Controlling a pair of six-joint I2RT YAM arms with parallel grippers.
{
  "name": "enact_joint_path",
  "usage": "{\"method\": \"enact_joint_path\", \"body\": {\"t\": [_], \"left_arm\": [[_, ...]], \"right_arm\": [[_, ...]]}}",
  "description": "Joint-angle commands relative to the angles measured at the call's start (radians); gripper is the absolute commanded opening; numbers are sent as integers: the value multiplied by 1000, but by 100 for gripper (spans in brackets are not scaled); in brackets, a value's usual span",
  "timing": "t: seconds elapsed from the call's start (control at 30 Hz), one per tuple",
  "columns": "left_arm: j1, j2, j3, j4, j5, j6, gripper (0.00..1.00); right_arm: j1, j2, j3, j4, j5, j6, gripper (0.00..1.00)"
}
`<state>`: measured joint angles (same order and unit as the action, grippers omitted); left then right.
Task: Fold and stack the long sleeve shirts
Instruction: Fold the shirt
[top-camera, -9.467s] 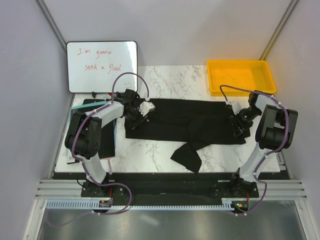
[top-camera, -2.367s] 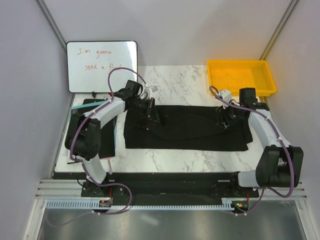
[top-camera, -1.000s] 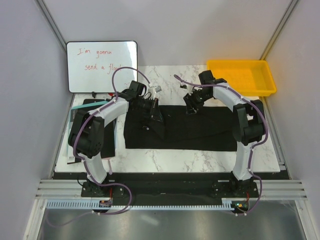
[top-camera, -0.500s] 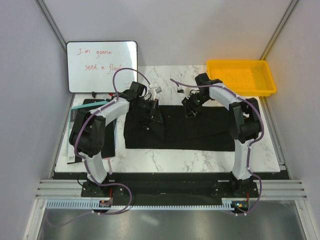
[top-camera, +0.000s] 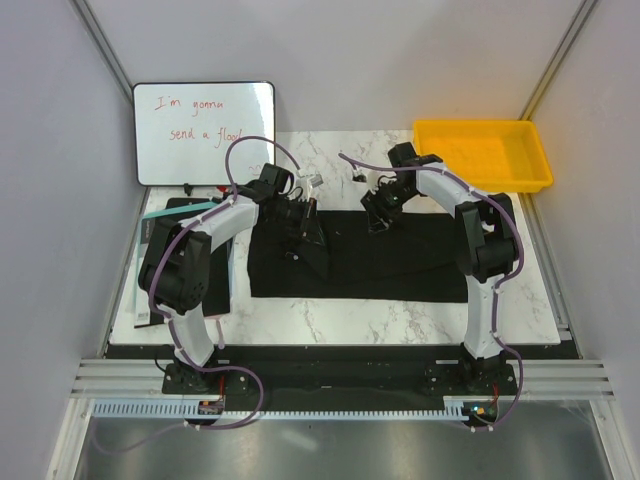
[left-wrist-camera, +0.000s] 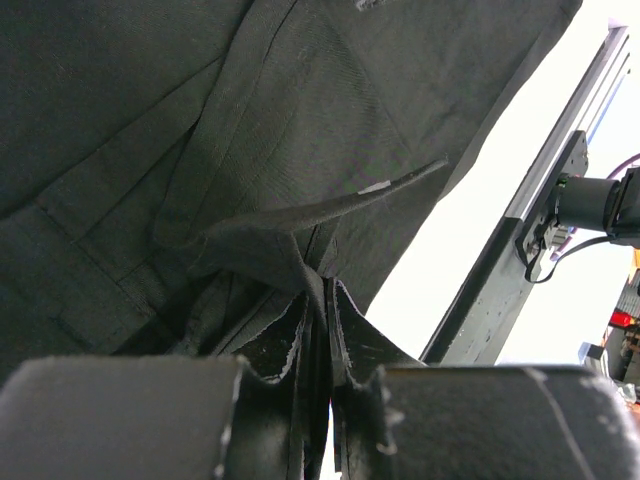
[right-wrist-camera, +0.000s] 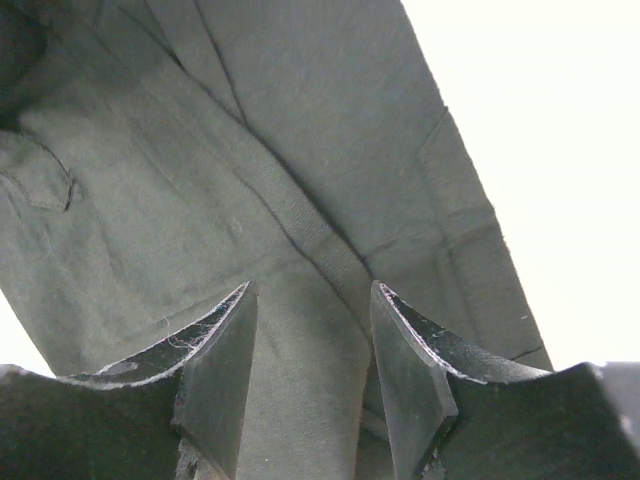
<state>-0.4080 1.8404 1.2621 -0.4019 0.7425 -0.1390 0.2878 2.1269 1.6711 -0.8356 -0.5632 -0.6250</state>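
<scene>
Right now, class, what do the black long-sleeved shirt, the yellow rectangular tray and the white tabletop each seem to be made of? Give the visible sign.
The black long-sleeved shirt: matt woven cloth; stitched seams and soft folds show.
The yellow rectangular tray: probably moulded plastic; even bright colour, rounded rim.
The white tabletop: marble or a marble-print surface, smooth; grey veining, but which cannot be told.
</scene>
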Motion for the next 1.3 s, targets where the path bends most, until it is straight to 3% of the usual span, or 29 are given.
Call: {"method": "enact_joint_path", "body": {"t": [0.0, 0.47, 0.8, 1.27], "left_arm": [[-2, -1, -9, 34, 5, 32, 15], [0, -1, -17, 37, 0, 35, 15], [0, 3, -20, 40, 0, 29, 15], [-9, -24, 23, 41, -5, 44, 15]], "right_arm": [[11, 21, 53, -3, -15, -2, 56], [22, 35, 22, -26, 3, -51, 52], [19, -5, 44, -48, -12, -73, 0], [-65, -53, 127, -97, -41, -99, 0]]}}
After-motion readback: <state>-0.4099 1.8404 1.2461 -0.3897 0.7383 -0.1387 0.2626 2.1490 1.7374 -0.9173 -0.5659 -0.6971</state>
